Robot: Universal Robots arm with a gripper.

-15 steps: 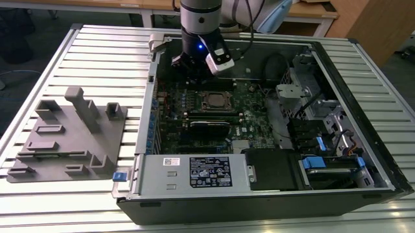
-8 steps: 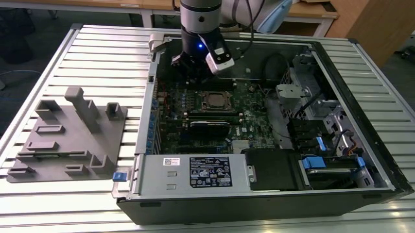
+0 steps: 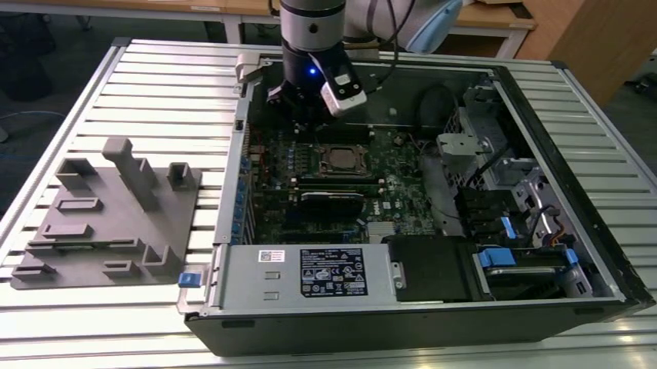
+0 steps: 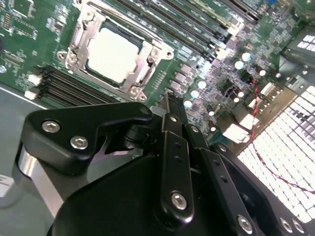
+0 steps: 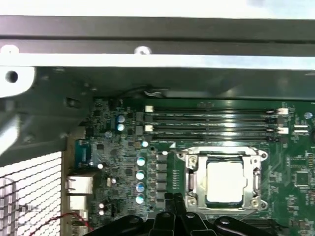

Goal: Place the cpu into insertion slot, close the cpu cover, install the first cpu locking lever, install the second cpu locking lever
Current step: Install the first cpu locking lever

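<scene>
A: Where's the cpu (image 5: pixel 225 182)?
B: Seated in its socket, cpu cover (image 5: pixel 193 181) lying flat around it.
A: Gripper (image 4: pixel 171 101)?
B: Fingers clenched together, empty, over the motherboard (image 5: pixel 300 182) beside the socket.
A: Writing?
B: White label (image 3: pixel 331 270) on the power supply; print unreadable.

The arm (image 3: pixel 311 23) is a silver-grey tube with a pale blue joint cap (image 3: pixel 431 21) and a black cable (image 3: pixel 396 50). Its black wrist (image 3: pixel 295 63) bears a blue light (image 3: pixel 311 73) and a white box (image 3: pixel 344 92). The matte black hand (image 4: pixel 170 101) has jointed links (image 4: pixel 172 157) pinned with silver screws (image 4: pixel 178 199).
</scene>
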